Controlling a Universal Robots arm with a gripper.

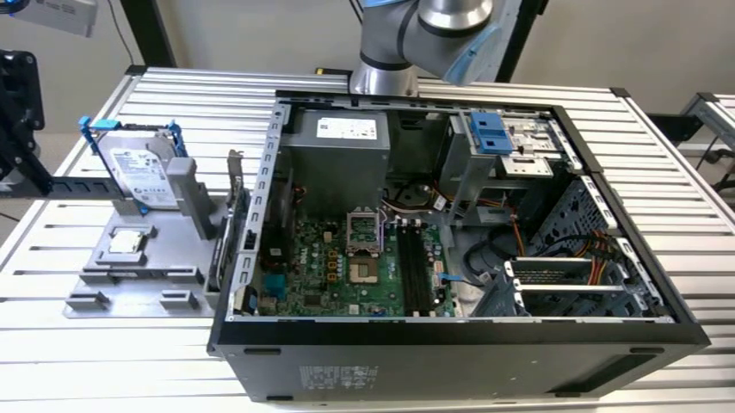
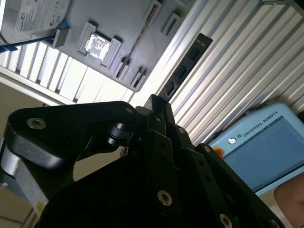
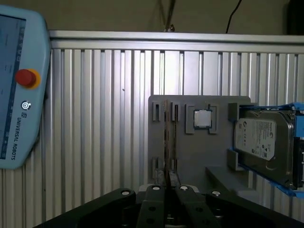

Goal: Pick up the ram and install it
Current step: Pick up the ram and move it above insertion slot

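The ram (image 3: 166, 137) is a thin dark stick held in my gripper's fingertips, lifted off the grey holder (image 3: 190, 156); in the second wrist view another stick (image 2: 140, 35) is a narrow line on that holder. My gripper (image 3: 166, 183) hangs well above the table, its fingers (image 2: 156, 102) closed on the ram. In the exterior view the gripper comes in at the left edge, away from the open computer case. The motherboard's black slots (image 1: 411, 258) lie free inside the case.
On the holder (image 1: 138, 258) also sit a silver hard drive in a blue frame (image 1: 144, 168) and a small square chip (image 1: 126, 243). The open case (image 1: 460, 224) stands at the exterior view's right of the holder. A teach pendant (image 3: 19, 95) lies on the ribbed table.
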